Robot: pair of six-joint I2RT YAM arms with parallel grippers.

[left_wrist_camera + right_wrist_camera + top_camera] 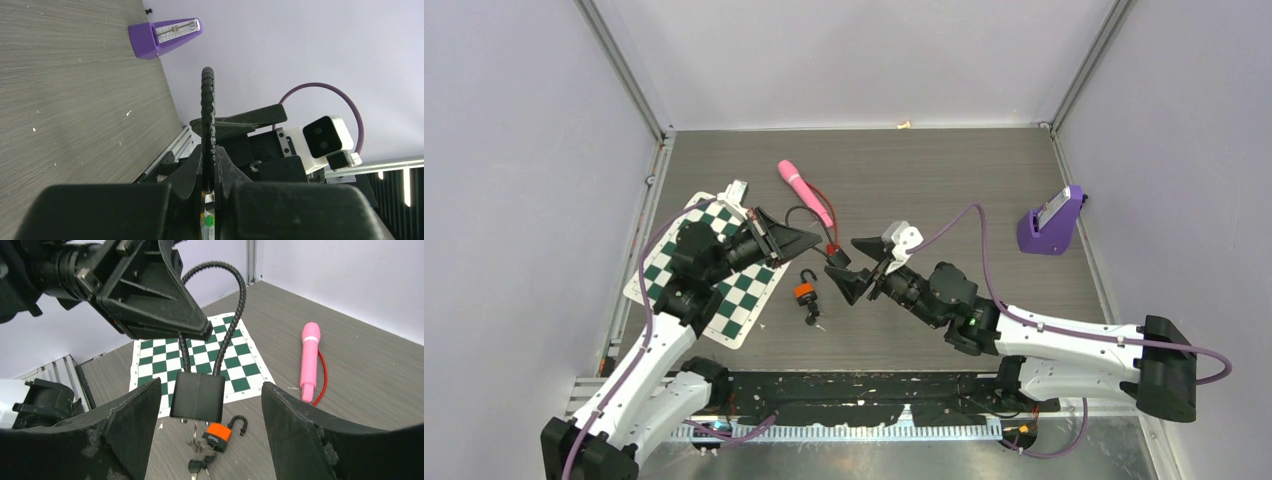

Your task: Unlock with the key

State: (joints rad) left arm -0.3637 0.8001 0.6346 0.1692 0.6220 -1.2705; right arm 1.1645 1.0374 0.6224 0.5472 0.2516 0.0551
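Far left, a checkered mat (724,300) lies flat on the grey table (944,180), and the left arm reaches out over it. The left gripper (812,239) has its fingers (165,310) pressed together, pinching the black cable of the cable lock (197,397). The wrist camera on that arm shows the ribbed cable standing straight up out of the closed fingers. The cable arcs up in a loop and comes back down into the square black body, which hangs in the air clear of the table, just off the mat's right edge.

Right below that body, on the table, sits an orange padlock (804,291) with its hook swung open. A small bunch of keys (815,319) lies just on the near side of it. Something metallic dangles under the black body too, but I cannot tell whether it is a key seated in the lock.

Further back, a pink microphone (806,192) lies on the table, pointing away to the left, with a thin red cord (324,375) curling beside it.

Now the right gripper (852,265): its fingers (135,425) are spread wide, one on each side of the hanging black body. There is a gap on both sides and neither finger touches it.

Far right, well apart from the action, a purple block (1052,222) with a white strip on top stands near the side wall.
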